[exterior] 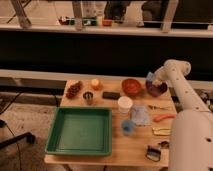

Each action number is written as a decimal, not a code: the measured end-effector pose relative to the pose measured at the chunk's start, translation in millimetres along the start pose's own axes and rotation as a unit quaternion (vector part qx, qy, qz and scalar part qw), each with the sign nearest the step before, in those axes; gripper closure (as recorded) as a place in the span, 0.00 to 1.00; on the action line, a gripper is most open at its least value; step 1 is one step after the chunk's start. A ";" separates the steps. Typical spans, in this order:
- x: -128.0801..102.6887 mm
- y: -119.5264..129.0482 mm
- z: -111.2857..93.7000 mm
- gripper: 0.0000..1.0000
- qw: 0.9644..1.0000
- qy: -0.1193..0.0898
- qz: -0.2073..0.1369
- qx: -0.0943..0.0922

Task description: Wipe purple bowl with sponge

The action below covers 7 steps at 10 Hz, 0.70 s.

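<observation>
The purple bowl (157, 89) sits at the back right of the wooden table (95, 155). My white arm comes in from the lower right and bends down over it. The gripper (151, 80) is at the bowl's left rim. It is shut on a light blue sponge (149, 76), which sits at the rim. The arm hides part of the bowl's right side.
An orange bowl (131, 86) is just left of the purple bowl. A white cup (124, 104), blue cloth (140, 114), blue cup (128, 126), green tray (80, 131), black block (111, 95), metal cup (88, 97) and orange fruit (95, 83) share the table.
</observation>
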 end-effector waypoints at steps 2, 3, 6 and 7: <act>-5.6 10.4 -2.4 1.00 1.000 -0.012 0.002 -0.010; -8.0 17.1 -5.7 1.00 1.000 -0.017 0.005 -0.017; 2.7 33.1 -20.5 1.00 0.999 -0.018 0.014 -0.026; 3.7 38.4 -28.9 1.00 0.999 -0.019 0.014 -0.028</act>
